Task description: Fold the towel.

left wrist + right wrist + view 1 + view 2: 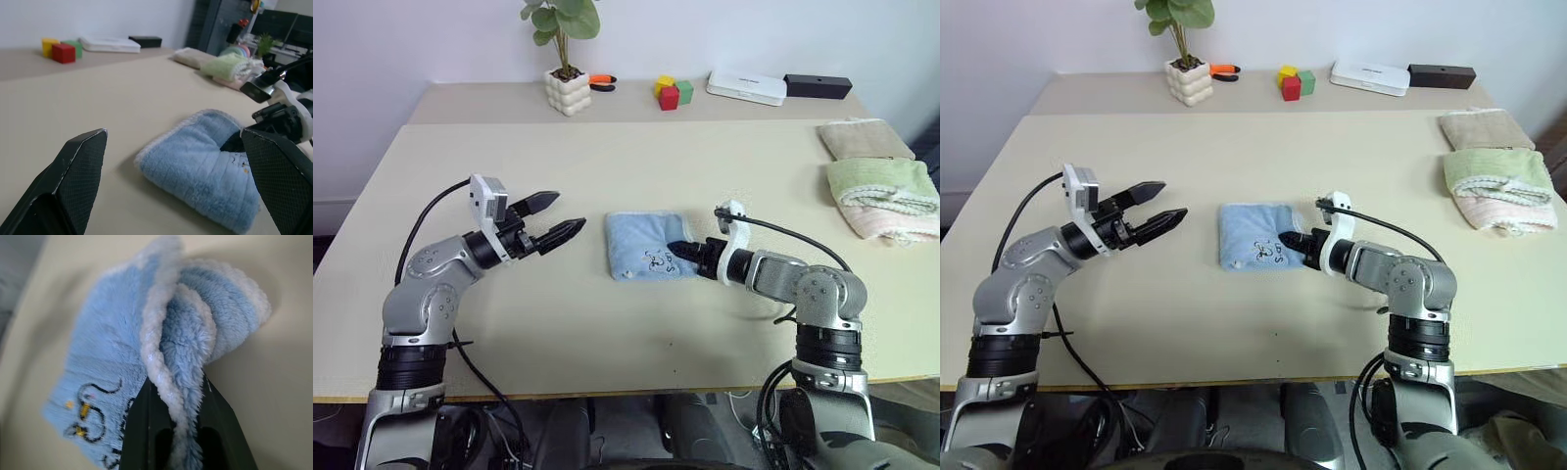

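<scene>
The towel [644,245], light blue with a pale trim and a dark embroidered mark, lies folded in the middle of the table. My right gripper [677,249] is at the towel's right edge, shut on it; the right wrist view shows the towel's layered edge [183,357] pinched between the two black fingers [142,431]. My left gripper [560,217] hovers open to the left of the towel, apart from it, with nothing between its fingers [78,171]. The towel [205,161] lies ahead of it in the left wrist view.
A folded beige towel [865,139] and a folded green towel on a folded pink one [886,196] lie at the table's right. Along the back stand a potted plant [567,88], coloured blocks [673,93], a white box [746,86] and a black box [817,85].
</scene>
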